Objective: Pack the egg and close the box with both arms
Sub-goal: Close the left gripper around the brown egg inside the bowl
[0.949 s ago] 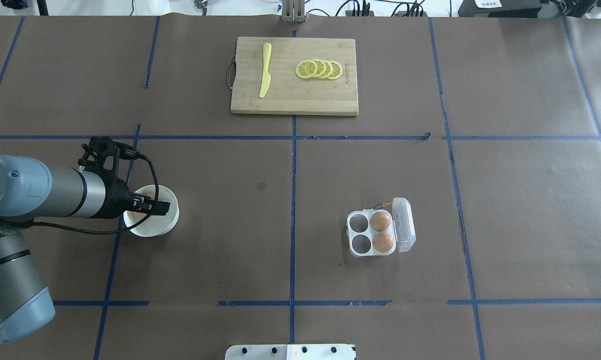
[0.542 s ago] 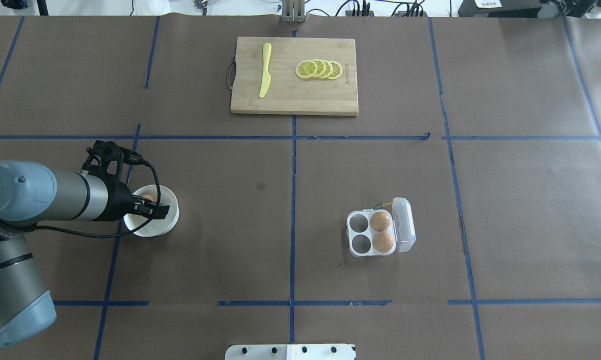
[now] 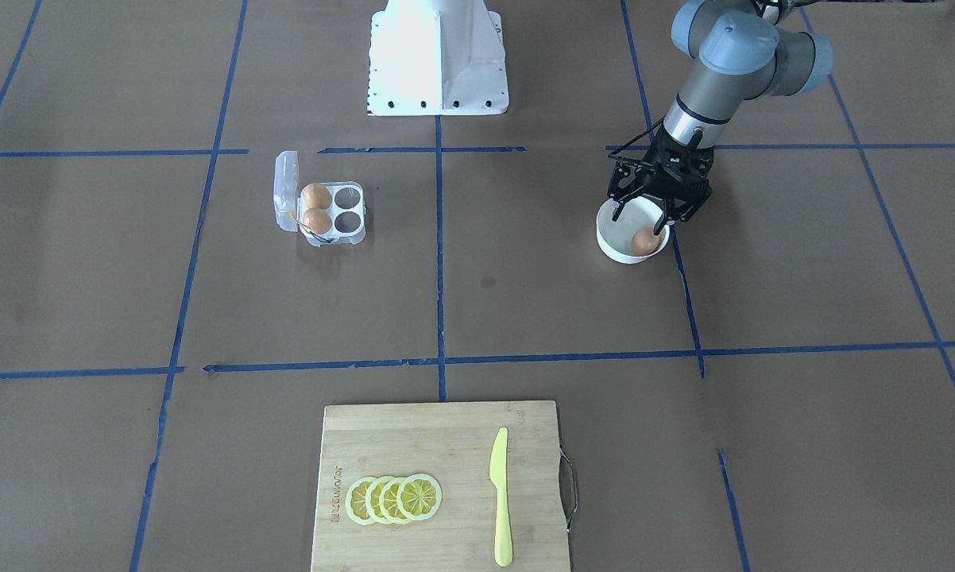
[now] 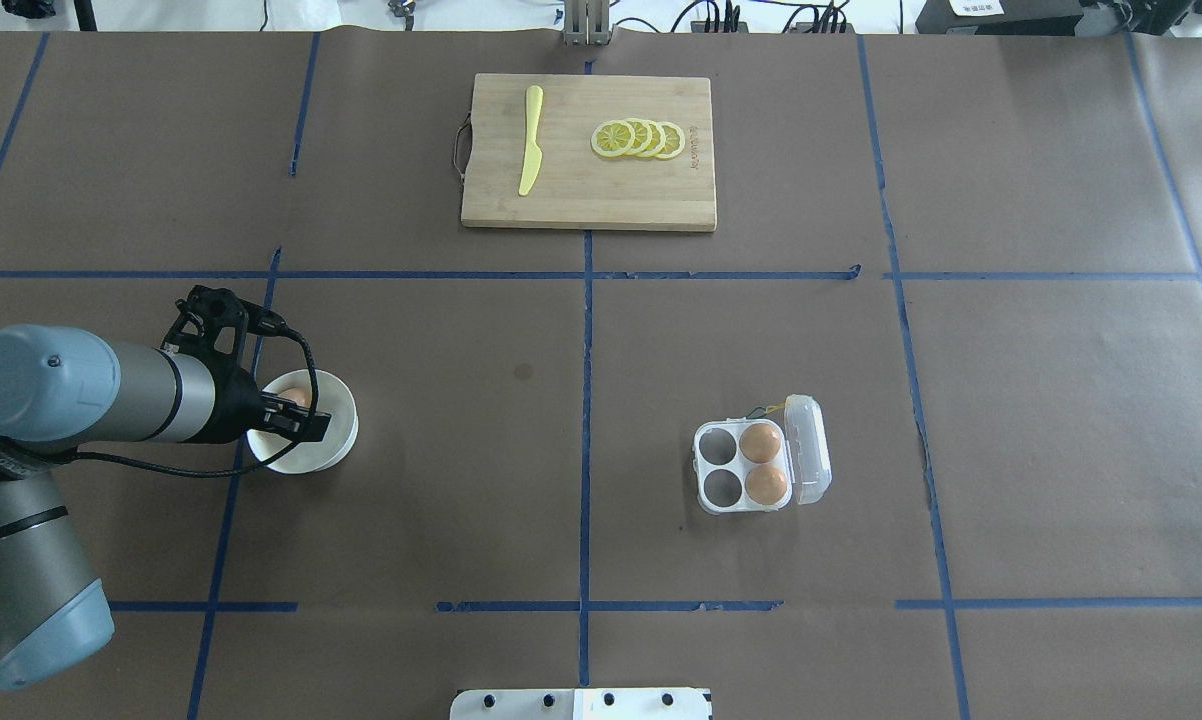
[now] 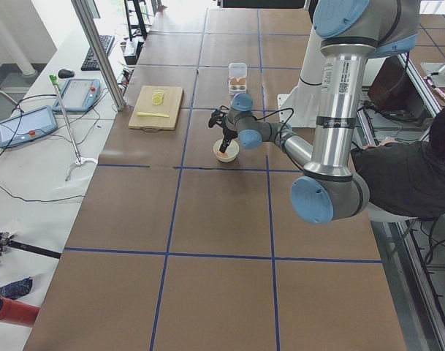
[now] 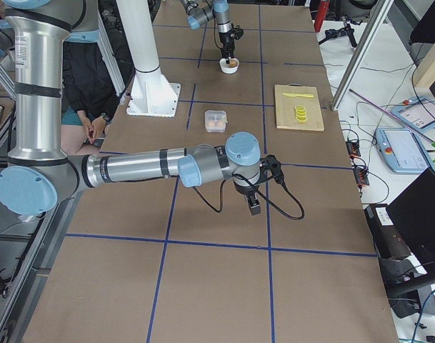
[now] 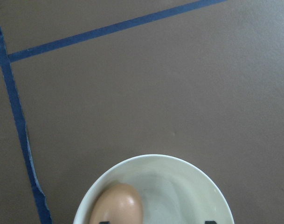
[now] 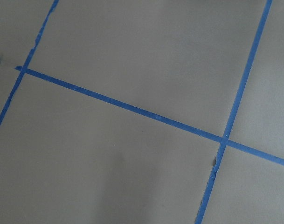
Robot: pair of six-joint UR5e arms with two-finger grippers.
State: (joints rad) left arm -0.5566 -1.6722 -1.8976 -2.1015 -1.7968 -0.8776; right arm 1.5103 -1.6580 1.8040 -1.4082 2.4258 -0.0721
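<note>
A tan-brown egg (image 3: 645, 241) lies in a round white bowl (image 3: 614, 248). My left gripper (image 3: 643, 218) hangs open just above it, fingers spread over the bowl and not touching the egg. In the overhead view the left gripper (image 4: 301, 415) partly covers this egg (image 4: 296, 397). The left wrist view shows the egg (image 7: 116, 205) at the bowl's left side. The clear box (image 4: 723, 462) lies open with its lid (image 4: 809, 448) folded back; two eggs (image 4: 761, 442) fill the cups next to the lid. My right gripper (image 6: 254, 207) hovers over bare table; I cannot tell whether it is open.
A wooden cutting board (image 4: 601, 190) with lemon slices (image 4: 639, 138) and a yellow knife (image 4: 530, 140) lies at the table's far side. The white pedestal (image 3: 438, 56) stands at the robot's base. Blue tape lines cross the brown table.
My left gripper has drawn back a little toward the robot over the bowl, and more of the egg shows beside its fingers. The box has not moved.
</note>
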